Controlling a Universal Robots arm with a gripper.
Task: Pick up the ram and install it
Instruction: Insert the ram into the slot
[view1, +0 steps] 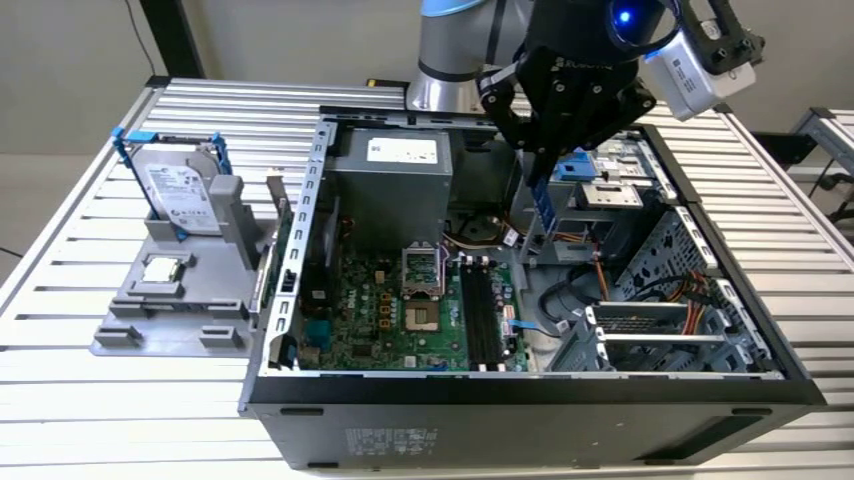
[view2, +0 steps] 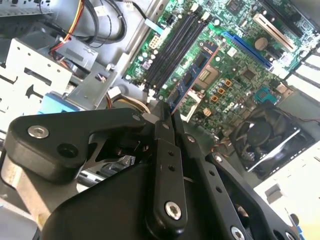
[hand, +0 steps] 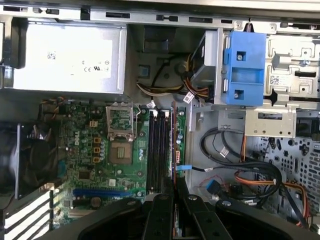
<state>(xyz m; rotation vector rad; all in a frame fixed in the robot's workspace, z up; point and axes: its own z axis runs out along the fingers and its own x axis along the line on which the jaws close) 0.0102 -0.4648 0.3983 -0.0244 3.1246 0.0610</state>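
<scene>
Gripper (view1: 538, 148) is seen above the open PC case (view1: 300, 260) in the exterior view, fingers pressed together on the ram (view1: 547, 205), which is pinched by its upper end and hangs down from the fingertips on edge, approx. upright. The ram is held clear of the motherboard (view1: 387, 310), not seated; the black slots (view1: 481, 315) lie below the gripper, apart from the ram's lower end. In the second wrist view the gripper (view2: 167, 116) is clamped on the ram (view2: 192, 75), w/ the stick reaching out past the fingertips toward the board, and the slots (view2: 170, 45) run approx. parallel to it, near its far end. In the first wrist view the ram (hand: 173, 135) is seen edge-on as a thin line straight out from the gripper (hand: 175, 187), lined up along the outer side of the slots (hand: 157, 145), on the side away from the processor socket (hand: 121, 145). A fan (hand: 30, 160) is seen farther from the gripper, beyond the socket. A power supply (view1: 394, 175) sits inside the case near the gripper; a blue bracket (hand: 245, 67) and cables (hand: 240, 175) are seen on the gripper's other side. Well apart from the gripper, outside the case toward the exterior view's left, a hard drive (view1: 180, 190) is stood upright on a grey stand (view1: 174, 310), w/ a processor chip (view1: 160, 268) laid flat on it. Everything is set on a slatted table (view1: 80, 250).
</scene>
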